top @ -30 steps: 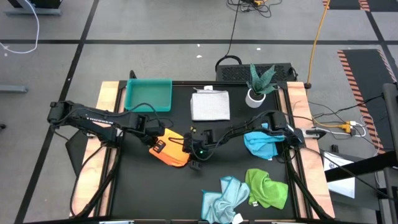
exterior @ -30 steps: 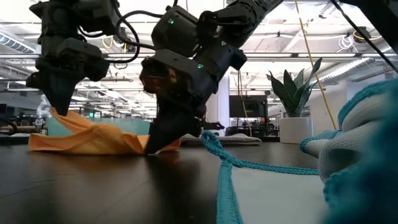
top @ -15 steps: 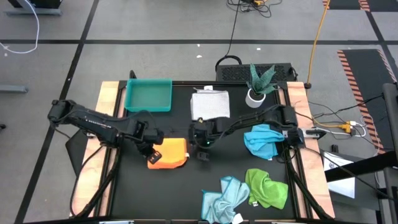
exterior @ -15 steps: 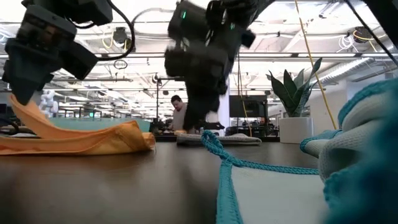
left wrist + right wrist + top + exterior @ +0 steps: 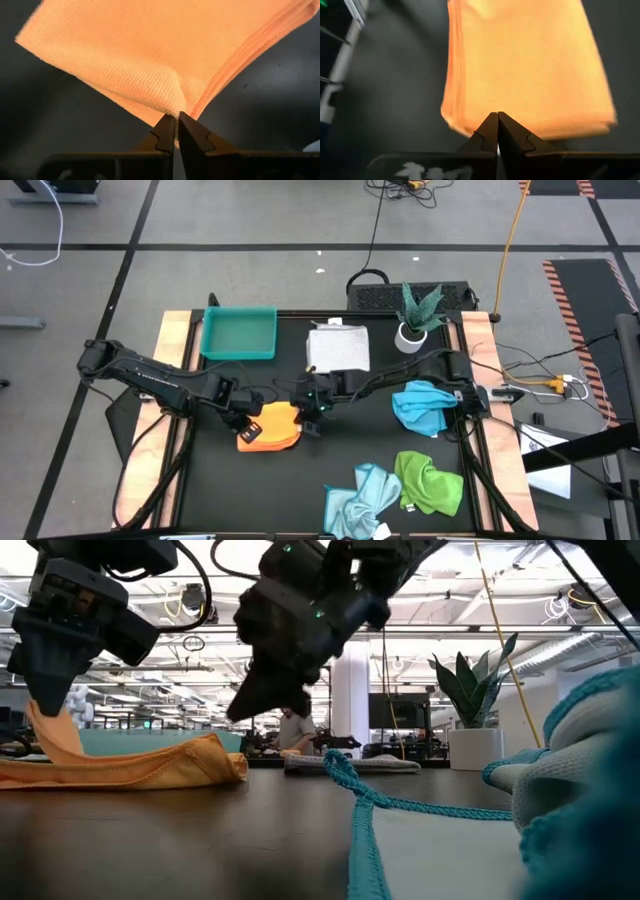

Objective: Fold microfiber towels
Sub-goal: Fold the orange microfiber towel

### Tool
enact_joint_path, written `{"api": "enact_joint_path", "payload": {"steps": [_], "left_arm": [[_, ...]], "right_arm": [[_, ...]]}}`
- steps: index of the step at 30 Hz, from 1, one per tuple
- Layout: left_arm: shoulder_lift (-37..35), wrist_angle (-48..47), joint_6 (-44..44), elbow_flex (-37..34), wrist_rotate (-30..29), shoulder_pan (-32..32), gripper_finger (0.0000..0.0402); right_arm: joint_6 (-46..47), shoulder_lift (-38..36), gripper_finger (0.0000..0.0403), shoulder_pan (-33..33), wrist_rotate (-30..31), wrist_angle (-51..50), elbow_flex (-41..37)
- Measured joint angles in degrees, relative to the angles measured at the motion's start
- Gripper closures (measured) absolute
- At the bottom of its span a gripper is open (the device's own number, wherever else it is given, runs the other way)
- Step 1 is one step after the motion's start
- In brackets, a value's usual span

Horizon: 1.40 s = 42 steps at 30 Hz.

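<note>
Left tool [image 5: 176,125] pinching a corner of the yellow-orange towel [image 5: 272,426], lifted off the worktop [image 5: 250,480]. Right tool [image 5: 497,131] closed, empty, above it.

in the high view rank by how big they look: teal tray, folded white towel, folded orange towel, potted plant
1. Rigid teal rectangular tray, largest.
2. Folded white-grey microfiber towel.
3. Folded yellow-orange microfiber towel, partly covered by the left pincer, so its true outline is unsure.
4. Small potted plant in a white pot; it looks close to the orange towel.
</note>
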Motion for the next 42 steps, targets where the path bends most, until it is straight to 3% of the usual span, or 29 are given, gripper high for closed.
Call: {"api": "enact_joint_path", "payload": {"steps": [6, 13, 24, 35, 38, 42], "left_arm": [[0.0, 1.5, -0.4, 0.0, -1.4, 0.0, 0.0380], [0.0, 3.2, -1.5, 0.0, -1.9, 0.0, 0.0380], [0.0, 4.1, -1.7, 0.0, -5.5, 0.4, 0.0380], [1.1, 18.5, 0.5, 0.0, -11.7, 2.6, 0.0380], [4.4, 17.7, 1.6, 0.0, -9.8, 2.3, 0.0380], [10.7, 18.0, 4.1, 0.0, -1.9, 1.7, 0.0380]], "right_arm": [[3.7, 4.2, 0.0403, 0.1, -2.2, 7.4, 0.1], [4.1, 7.7, 0.0403, 0.1, -1.9, 7.3, 0.1], [-5.5, 4.6, 0.0403, -3.0, 8.4, -11.6, 0.3], [-7.6, -0.2, 0.0403, -4.7, 13.5, -19.9, 0.0], [-7.8, -0.6, 0.0403, -4.5, 14.4, -20.8, 0.0], [-7.8, -0.6, 0.0403, -4.6, 14.6, -21.5, 0.0]]}}
